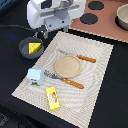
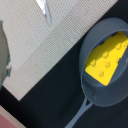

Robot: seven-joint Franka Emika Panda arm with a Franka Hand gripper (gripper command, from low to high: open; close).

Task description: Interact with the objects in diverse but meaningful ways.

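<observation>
A holed yellow cheese wedge (image 1: 34,47) lies inside the dark grey frying pan (image 1: 29,48) on the black table, at the exterior view's left. The wrist view shows the cheese wedge (image 2: 106,61) in the pan (image 2: 95,92) from close above. My gripper (image 1: 44,31) hangs under the white arm head, just above and behind the pan; its fingers are too small and dark to read, and one shows at the wrist view's left edge. A white-blue milk carton (image 1: 34,76) and a yellow rectangular box (image 1: 53,98) stand on the placemat's near side. The tomato is out of view.
A woven placemat (image 1: 100,75) carries a tan plate (image 1: 67,65), an orange-handled knife (image 1: 80,57) and a fork (image 1: 65,79). A toy stove top (image 1: 100,22) with dark burners and a pot (image 1: 122,17) sits at the back right.
</observation>
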